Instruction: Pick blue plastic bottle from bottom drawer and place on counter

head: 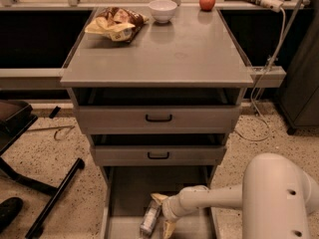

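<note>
The blue plastic bottle (149,218) lies on the floor of the open bottom drawer (125,195), near the frame's lower edge, its long axis pointing away from me. My gripper (163,213) reaches in from the right, low inside the drawer. Its two yellowish fingers (158,198) are spread apart just right of the bottle, one beyond it and one nearer me. The fingertips sit beside the bottle, and I cannot tell whether they touch it. The grey counter (169,54) tops the cabinet above.
On the counter's far edge are a chip bag (115,24), a white bowl (163,10) and a red apple (207,1). Two upper drawers with black handles (158,117) stand partly open above the arm. A black chair base (50,198) lies at the left.
</note>
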Motion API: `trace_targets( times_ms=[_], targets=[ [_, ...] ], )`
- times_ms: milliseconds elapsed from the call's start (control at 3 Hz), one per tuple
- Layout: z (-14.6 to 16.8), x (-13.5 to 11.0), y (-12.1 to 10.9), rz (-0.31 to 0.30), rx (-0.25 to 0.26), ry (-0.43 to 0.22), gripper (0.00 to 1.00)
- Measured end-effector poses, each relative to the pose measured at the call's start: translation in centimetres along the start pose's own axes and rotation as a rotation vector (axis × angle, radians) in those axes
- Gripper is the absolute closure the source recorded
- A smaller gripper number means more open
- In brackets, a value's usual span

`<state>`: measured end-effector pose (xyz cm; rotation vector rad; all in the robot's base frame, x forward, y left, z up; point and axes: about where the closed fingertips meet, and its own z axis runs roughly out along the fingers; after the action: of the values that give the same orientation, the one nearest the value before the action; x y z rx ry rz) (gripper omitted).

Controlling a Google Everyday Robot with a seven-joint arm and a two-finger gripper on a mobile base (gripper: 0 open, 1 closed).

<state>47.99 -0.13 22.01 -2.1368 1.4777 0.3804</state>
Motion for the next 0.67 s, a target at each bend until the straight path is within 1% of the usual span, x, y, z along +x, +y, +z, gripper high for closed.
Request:
trace_targets(
  times_ms=[333,667],
  targets=[
    [2.1,0.6,-0.7,-0.043,0.015,0.021,0.00],
    [3.8,1.2,-1.1,-0.064,0.029,0.038,0.00]
  ],
)
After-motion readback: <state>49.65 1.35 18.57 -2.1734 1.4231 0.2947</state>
